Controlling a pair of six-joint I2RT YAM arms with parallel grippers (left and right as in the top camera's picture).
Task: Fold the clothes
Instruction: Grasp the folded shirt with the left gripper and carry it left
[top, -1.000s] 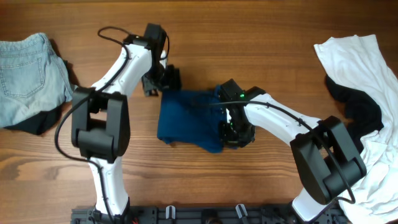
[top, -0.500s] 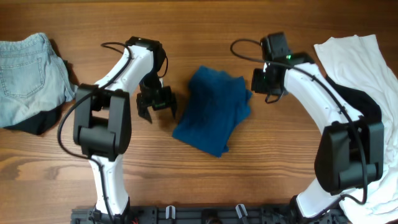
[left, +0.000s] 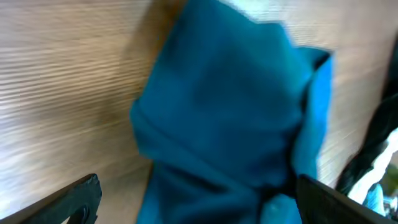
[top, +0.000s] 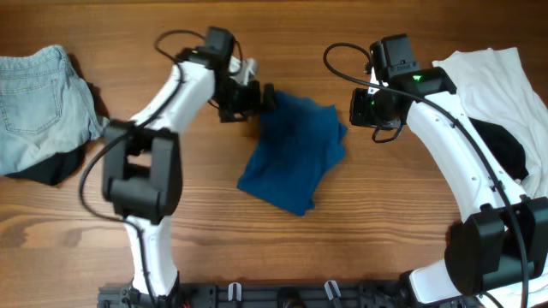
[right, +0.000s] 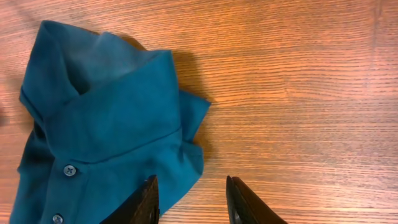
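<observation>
Surveying the worktop (top: pixel 360 248) from overhead: found the blue shirt (top: pixel 291 158) near the middle, gathered into a compact, slightly skewed bundle, doubled over but not squared at the edges. Checked the same shirt from the right wrist view: collar (right: pixel 93 68) turned up, two buttons (right: pixel 68 169) showing, cloth lying flat on bare wood.

Noted the left pincer (top: pixel 261 98) at the bundle's far left corner, touching or just over the cloth; could not tell which. Saw its fingers (left: pixel 74 199) spread wide at either side of the blurred wrist view, with fabric below and between them. Read as open, gripping nothing as far as could be told.

Noted the right pincer (top: pixel 364 109) just beside the bundle's far right corner, apart from the cloth. Saw jaws partly parted over bare wood, with only the shirt's hem near the left one. Nothing held.

Recorded the other clothes, with neither pincer at them:
- denim piece (top: pixel 34 103) folded at the left edge, over some black cloth (top: pixel 38 171)
- white garment (top: pixel 505 77) and black garment (top: pixel 501 150) piled loose at the right edge

Judged progress: one more garment roughly folded, perhaps wanting a last tidy or a shift aside; at least two pieces left. Reckoned the task about half done. Expected the next need to be clearing the middle, dragging one heap in and spreading it flat before folding.
</observation>
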